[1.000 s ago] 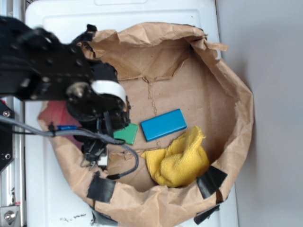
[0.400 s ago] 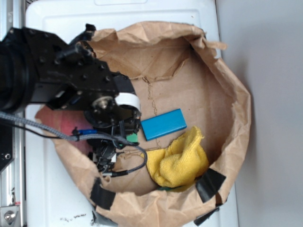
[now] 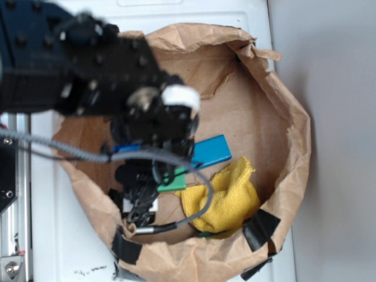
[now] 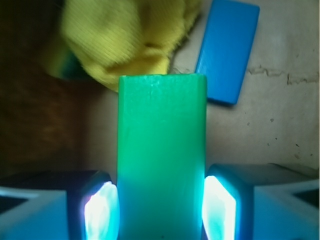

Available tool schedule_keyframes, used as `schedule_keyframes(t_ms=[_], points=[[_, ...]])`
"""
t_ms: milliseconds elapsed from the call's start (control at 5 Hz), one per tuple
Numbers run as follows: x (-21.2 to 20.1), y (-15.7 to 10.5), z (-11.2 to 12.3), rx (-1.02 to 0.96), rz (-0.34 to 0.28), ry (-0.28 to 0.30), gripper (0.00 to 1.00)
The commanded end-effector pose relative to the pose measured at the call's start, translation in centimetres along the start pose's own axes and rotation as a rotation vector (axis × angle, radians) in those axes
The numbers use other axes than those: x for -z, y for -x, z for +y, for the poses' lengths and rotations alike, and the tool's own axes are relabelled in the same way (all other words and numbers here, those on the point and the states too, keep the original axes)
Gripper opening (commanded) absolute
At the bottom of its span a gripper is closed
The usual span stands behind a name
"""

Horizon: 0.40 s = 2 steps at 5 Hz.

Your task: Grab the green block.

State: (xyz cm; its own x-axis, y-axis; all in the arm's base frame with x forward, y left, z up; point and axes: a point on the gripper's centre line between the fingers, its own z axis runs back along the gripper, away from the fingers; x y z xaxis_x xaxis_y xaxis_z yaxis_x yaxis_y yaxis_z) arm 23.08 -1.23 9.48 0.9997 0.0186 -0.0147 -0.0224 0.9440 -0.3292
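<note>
The green block point(image 4: 161, 140) stands lengthwise between my gripper point(image 4: 161, 210) pads, which press on both its long sides. In the exterior view only a green sliver of the green block point(image 3: 172, 183) shows under the black wrist, with the gripper point(image 3: 164, 181) shut on it. It looks raised off the bag floor. The blue block point(image 3: 212, 151) lies just to the right of the wrist, and in the wrist view the blue block point(image 4: 227, 50) sits at the upper right.
A crumpled yellow cloth point(image 3: 226, 197) lies right of the gripper; the yellow cloth point(image 4: 125, 35) fills the wrist view's top. A brown paper bag point(image 3: 294, 117) with raised walls rings everything. Black tape point(image 3: 261, 229) holds its front rim. My cable point(image 3: 200, 176) loops across the floor.
The arm has moved right and closer to the camera. The green block has gone with it, from beside the blue block's left end toward the yellow cloth.
</note>
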Motion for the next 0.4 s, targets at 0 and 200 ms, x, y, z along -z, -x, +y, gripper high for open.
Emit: schedule_keyframes(t_ms=[0,200], points=[[-5.41,-0.87,-0.57,-0.017,-0.077,0.002,0.0],[-6.16,-0.85,-0.05,-0.056,-0.138,0.027,0.0]])
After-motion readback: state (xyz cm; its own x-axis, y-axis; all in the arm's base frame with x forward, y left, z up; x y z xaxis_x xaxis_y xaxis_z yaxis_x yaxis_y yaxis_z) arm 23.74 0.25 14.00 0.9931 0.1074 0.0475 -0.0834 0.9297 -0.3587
